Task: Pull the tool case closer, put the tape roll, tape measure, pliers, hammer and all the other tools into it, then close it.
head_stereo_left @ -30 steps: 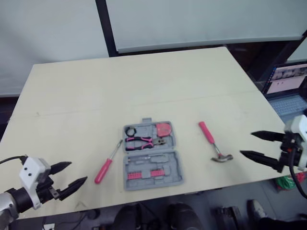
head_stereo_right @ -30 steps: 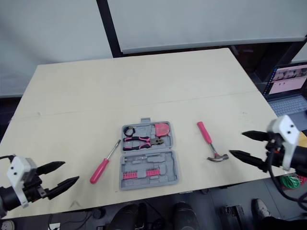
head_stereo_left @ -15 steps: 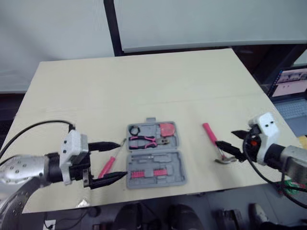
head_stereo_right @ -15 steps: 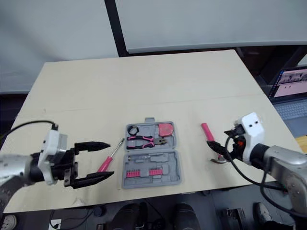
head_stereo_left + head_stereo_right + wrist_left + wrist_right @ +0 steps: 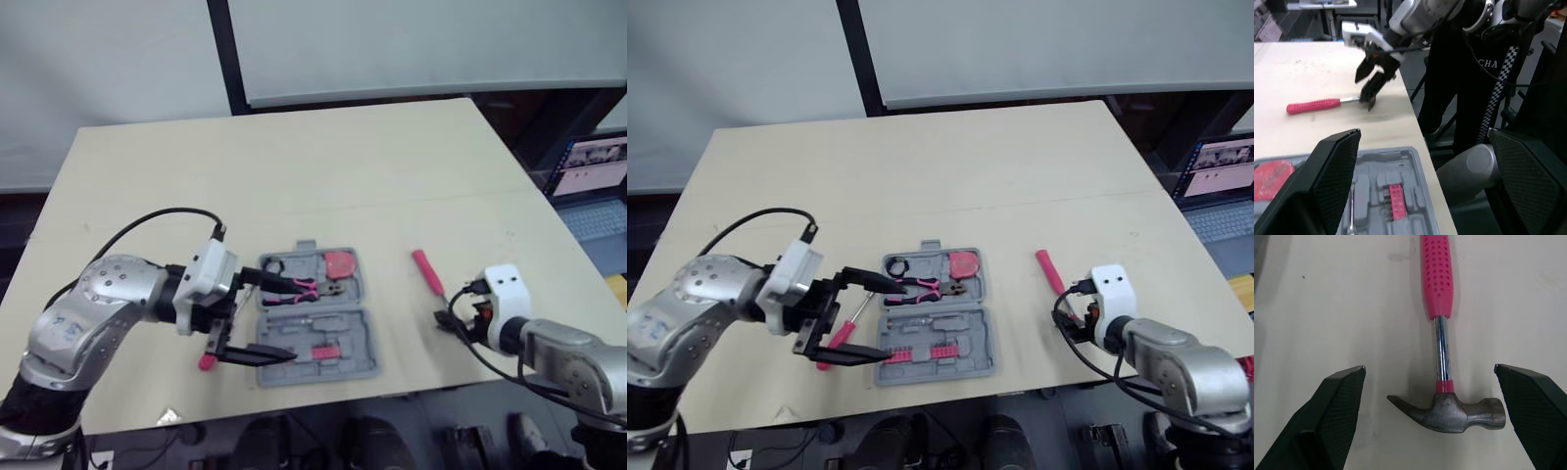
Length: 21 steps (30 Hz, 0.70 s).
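The grey tool case [image 5: 312, 315] lies open near the table's front edge. Its far half holds a black tape roll [image 5: 271, 266], a red tape measure [image 5: 338, 262] and pink-handled pliers [image 5: 294, 287]. The near half holds pink bits. My left gripper [image 5: 289, 320] is open, its fingers high above the case's left side. A pink-handled screwdriver [image 5: 839, 338] lies partly under it. To the right lies the pink-handled hammer [image 5: 426, 271]. My right gripper [image 5: 1428, 367] is open, with the hammer head [image 5: 1449, 413] between its fingers.
The pale wooden table [image 5: 294, 176] stretches far behind the case. An open laptop [image 5: 593, 166] sits beyond the table's right edge. The front edge runs just below the case and both grippers.
Both arms have swung inward. My left gripper moved right, past the screwdriver, to high above the case's left side. My right gripper moved left onto the hammer head. Both remain open.
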Tool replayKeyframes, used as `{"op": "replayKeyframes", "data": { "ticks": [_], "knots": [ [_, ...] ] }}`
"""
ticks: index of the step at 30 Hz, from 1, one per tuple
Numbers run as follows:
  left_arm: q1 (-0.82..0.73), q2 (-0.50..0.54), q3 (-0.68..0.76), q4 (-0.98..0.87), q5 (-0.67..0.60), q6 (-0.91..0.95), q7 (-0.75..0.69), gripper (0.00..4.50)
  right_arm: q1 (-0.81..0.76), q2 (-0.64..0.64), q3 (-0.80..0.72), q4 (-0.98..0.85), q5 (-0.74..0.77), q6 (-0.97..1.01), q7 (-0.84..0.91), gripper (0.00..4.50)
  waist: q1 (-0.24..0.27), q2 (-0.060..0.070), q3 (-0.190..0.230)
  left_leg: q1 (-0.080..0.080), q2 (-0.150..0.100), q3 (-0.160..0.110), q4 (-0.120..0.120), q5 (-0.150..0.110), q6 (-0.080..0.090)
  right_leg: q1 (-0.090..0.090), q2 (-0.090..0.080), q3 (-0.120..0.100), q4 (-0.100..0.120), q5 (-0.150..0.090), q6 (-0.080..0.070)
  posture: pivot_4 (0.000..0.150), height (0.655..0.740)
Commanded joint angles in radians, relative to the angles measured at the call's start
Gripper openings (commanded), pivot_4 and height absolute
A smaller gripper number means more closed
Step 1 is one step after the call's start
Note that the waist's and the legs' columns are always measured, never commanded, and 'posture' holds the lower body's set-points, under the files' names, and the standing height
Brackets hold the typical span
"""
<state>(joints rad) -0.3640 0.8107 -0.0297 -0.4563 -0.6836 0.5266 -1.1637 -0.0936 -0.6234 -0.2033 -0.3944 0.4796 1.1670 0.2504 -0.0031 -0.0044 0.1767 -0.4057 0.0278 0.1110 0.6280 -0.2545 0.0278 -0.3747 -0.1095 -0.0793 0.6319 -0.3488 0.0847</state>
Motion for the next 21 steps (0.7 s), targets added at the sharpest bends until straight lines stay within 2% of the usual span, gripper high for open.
{"op": "replayKeyframes", "data": {
  "ticks": [1,9,12,14,21],
  "knots": [
    [-0.016,-0.006,0.002,0.000,0.014,-0.021,-0.001,4.50,-0.006,-0.006,-0.008,0.031,-0.033,-0.074,0.022,4.45,-0.001,0.000,0.000,0.000,0.000,0.000,0.000,0.000,0.000,0.000,0.000,0.001,0.000,0.000,0.000,0.150,0.7278],
    [-0.013,-0.023,0.008,0.011,0.032,-0.032,0.015,4.50,0.011,-0.002,0.029,0.135,-0.096,-0.231,0.078,4.45,0.001,0.000,0.000,0.000,0.000,0.001,0.001,0.000,0.000,0.000,0.000,0.001,0.001,0.000,0.000,0.150,0.7278],
    [-0.012,-0.026,0.009,0.012,0.033,-0.033,0.019,4.50,0.019,0.009,0.027,0.169,-0.106,-0.287,0.095,3.71,0.001,0.000,0.000,0.000,0.000,0.001,0.001,0.000,0.000,0.000,0.000,0.001,0.002,0.000,0.000,0.150,0.7278],
    [-0.013,-0.026,0.010,0.014,0.034,-0.034,0.019,4.50,0.019,0.020,0.025,0.178,-0.101,-0.315,0.108,2.85,0.001,0.000,0.000,0.000,0.000,0.001,0.002,0.000,0.000,0.000,0.000,0.001,0.002,0.000,0.000,0.150,0.7278],
    [-0.022,-0.031,0.006,0.017,0.039,-0.035,0.022,4.50,0.034,0.046,0.032,0.223,-0.124,-0.378,0.111,2.85,0.000,0.000,0.000,0.001,0.000,0.001,0.002,0.000,-0.001,0.000,0.000,0.002,0.003,0.000,0.000,0.150,0.7278]
  ]
}}
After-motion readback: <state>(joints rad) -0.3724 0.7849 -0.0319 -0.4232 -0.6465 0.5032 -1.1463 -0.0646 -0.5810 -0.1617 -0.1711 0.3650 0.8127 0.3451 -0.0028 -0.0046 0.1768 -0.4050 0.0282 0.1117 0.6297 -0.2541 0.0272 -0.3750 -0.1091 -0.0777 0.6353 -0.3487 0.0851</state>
